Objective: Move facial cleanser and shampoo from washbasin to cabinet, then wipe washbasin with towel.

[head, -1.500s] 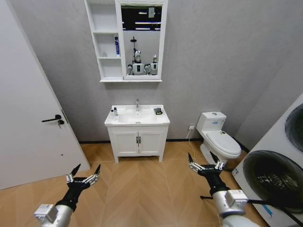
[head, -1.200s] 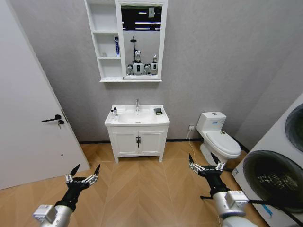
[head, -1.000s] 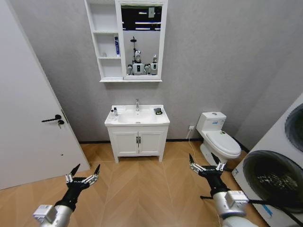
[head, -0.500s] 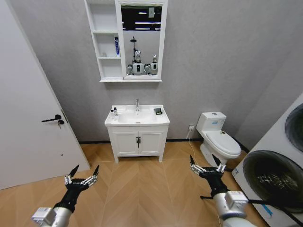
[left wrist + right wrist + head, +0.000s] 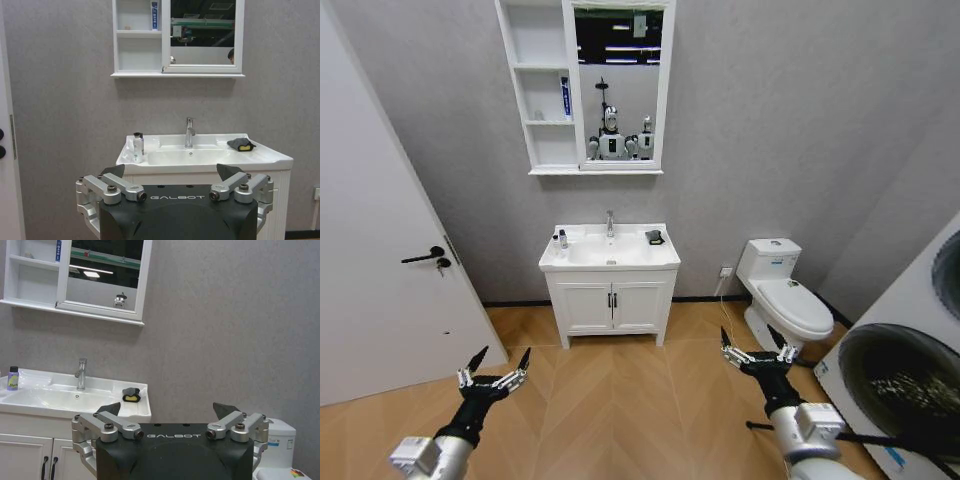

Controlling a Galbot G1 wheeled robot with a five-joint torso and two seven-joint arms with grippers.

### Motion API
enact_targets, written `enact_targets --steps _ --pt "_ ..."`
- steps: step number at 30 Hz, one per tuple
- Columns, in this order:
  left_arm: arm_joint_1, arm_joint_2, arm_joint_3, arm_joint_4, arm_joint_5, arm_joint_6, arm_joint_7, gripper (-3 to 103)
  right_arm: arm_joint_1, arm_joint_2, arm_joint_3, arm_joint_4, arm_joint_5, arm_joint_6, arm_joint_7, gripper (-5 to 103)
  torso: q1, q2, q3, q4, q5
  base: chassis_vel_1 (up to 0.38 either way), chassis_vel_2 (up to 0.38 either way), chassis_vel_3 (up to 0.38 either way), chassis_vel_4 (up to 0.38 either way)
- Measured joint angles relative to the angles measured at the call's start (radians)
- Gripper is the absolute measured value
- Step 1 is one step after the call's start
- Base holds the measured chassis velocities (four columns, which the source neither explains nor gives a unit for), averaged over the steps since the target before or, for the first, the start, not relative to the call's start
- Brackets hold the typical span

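**Both grippers spread and empty, well short of the washbasin**

Nearest the camera, the left gripper (image 5: pixel 496 372) hangs low over the wood floor (image 5: pixel 610 400) with its fingers spread wide and nothing between them. The right gripper (image 5: pixel 758 350) sits at about the same height on the other side, also splayed open and empty. Both are well apart from the vanity.

Beyond them stands the white two-door vanity (image 5: pixel 610 303) with black handles, carrying the washbasin (image 5: pixel 610 262). On the basin's left rim is a small clear bottle (image 5: pixel 137 147) with a dark cap and purple label, standing upright. The chrome tap (image 5: pixel 188 132) rises behind the bowl at the middle. On the back right corner of the rim lies the towel (image 5: pixel 240 144), a dark grey bundle with a yellow edge showing. The bowl itself looks bare.

Above, on the grey wall (image 5: pixel 770 130), hangs the cabinet (image 5: pixel 546 90), its three open shelves joined to a framed mirror (image 5: pixel 617 85). A slim blue-and-white tube (image 5: pixel 566 98) stands upright on the middle shelf, against the mirror side. A small pale item sits on that shelf too; what it is cannot be told.

A white door (image 5: pixel 375 260) with a black handle is on the left, a white toilet (image 5: pixel 785 295) to the right of the vanity, and a washing machine (image 5: pixel 910 370) at the far right edge.
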Motion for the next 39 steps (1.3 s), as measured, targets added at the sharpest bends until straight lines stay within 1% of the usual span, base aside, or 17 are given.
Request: enact_targets --steps 9,13,16,18,19,21,23,26,28,29,30,31,32,33,35,36,39 --pt "0.005 -0.011 0.003 -0.001 0.007 -0.004 0.004 100 0.000 0.000 0.002 -0.011 0.001 0.012 -0.004 100 0.000 0.000 0.000 -0.0001 0.0001 -0.261 0.269 0.268 -0.271" --pt "0.008 -0.016 0.003 -0.001 0.009 -0.007 0.007 100 0.000 0.000 0.003 -0.012 0.002 0.014 -0.005 100 0.000 0.000 0.000 0.0000 -0.0007 -0.329 0.324 0.325 -0.322" --pt "0.010 -0.017 0.004 -0.003 0.010 -0.011 0.009 100 0.001 0.000 0.004 -0.013 0.003 0.015 -0.006 100 0.000 0.000 0.000 0.0002 0.0003 -0.377 0.360 0.355 -0.377" --pt "0.011 -0.018 0.004 -0.003 0.011 -0.012 0.011 100 0.001 0.001 0.004 -0.014 0.003 0.015 -0.006 100 0.001 0.000 0.000 -0.0002 -0.0013 -0.368 0.356 0.367 -0.360" --pt "0.012 -0.019 0.005 -0.003 0.011 -0.014 0.012 100 0.002 0.002 0.003 -0.014 0.003 0.015 -0.006 100 0.000 0.000 0.000 0.0000 0.0001 -0.385 0.362 0.389 -0.366" --pt "0.013 -0.020 0.005 -0.004 0.012 -0.016 0.013 100 0.001 0.002 0.003 -0.014 0.003 0.015 -0.006 100 0.000 0.000 0.000 0.0000 0.0005 -0.368 0.367 0.389 -0.363" --pt "0.015 -0.022 0.007 -0.002 0.013 -0.021 0.014 100 0.001 0.003 0.002 -0.014 0.002 0.015 -0.006 100 0.000 0.000 0.000 -0.0002 -0.0014 -0.358 0.362 0.362 -0.346" --pt "0.017 -0.023 0.007 0.000 0.013 -0.025 0.016 100 0.002 0.004 0.002 -0.017 0.001 0.016 -0.006 100 0.000 0.000 0.000 -0.0001 0.0007 -0.377 0.338 0.344 -0.394" --pt "0.017 -0.023 0.007 0.002 0.013 -0.028 0.016 100 0.003 0.004 0.002 -0.020 -0.001 0.016 -0.006 100 0.000 0.000 0.000 0.0001 0.0001 -0.345 0.350 0.360 -0.317" --pt "0.017 -0.023 0.007 0.005 0.013 -0.029 0.017 100 0.005 0.004 0.002 -0.023 -0.004 0.016 -0.006 100 0.000 0.000 0.000 -0.0001 -0.0016 -0.335 0.311 0.360 -0.358" --pt "0.017 -0.023 0.007 0.006 0.012 -0.029 0.017 100 0.007 0.004 0.001 -0.027 -0.007 0.015 -0.007 100 0.000 0.000 0.000 -0.0001 0.0002 -0.335 0.375 0.334 -0.358" --pt "0.016 -0.023 0.007 0.006 0.012 -0.030 0.018 100 0.009 0.005 0.001 -0.032 -0.008 0.014 -0.007 100 0.000 0.000 0.000 -0.0001 0.0006 -0.341 0.375 0.334 -0.341" --pt "0.016 -0.023 0.007 0.006 0.012 -0.030 0.018 100 0.009 0.005 0.001 -0.032 -0.008 0.014 -0.007 100 0.000 0.000 0.000 -0.0001 0.0006 -0.341 0.375 0.334 -0.341" --pt "0.012 -0.023 0.009 0.010 0.012 -0.030 0.017 100 0.015 0.004 0.000 -0.043 -0.008 0.014 -0.007 100 0.000 0.000 0.000 0.0000 -0.0008 -0.352 0.328 0.334 -0.336" --pt "0.009 -0.023 0.010 0.011 0.012 -0.030 0.017 100 0.019 0.004 0.000 -0.051 -0.008 0.014 -0.008 100 0.000 0.000 0.000 -0.0001 -0.0009 -0.352 0.340 0.355 -0.336" --pt "0.005 -0.024 0.012 0.013 0.011 -0.030 0.014 100 0.025 0.003 0.001 -0.059 -0.008 0.014 -0.007 100 0.000 0.000 0.000 0.0001 0.0002 -0.370 0.340 0.301 -0.315" --pt "-0.009 -0.026 0.016 0.021 0.012 -0.028 -0.001 100 0.033 -0.001 0.003 -0.068 -0.004 0.015 -0.007 100 0.001 0.000 0.000 0.0005 -0.0008 -0.251 0.243 0.234 -0.223"
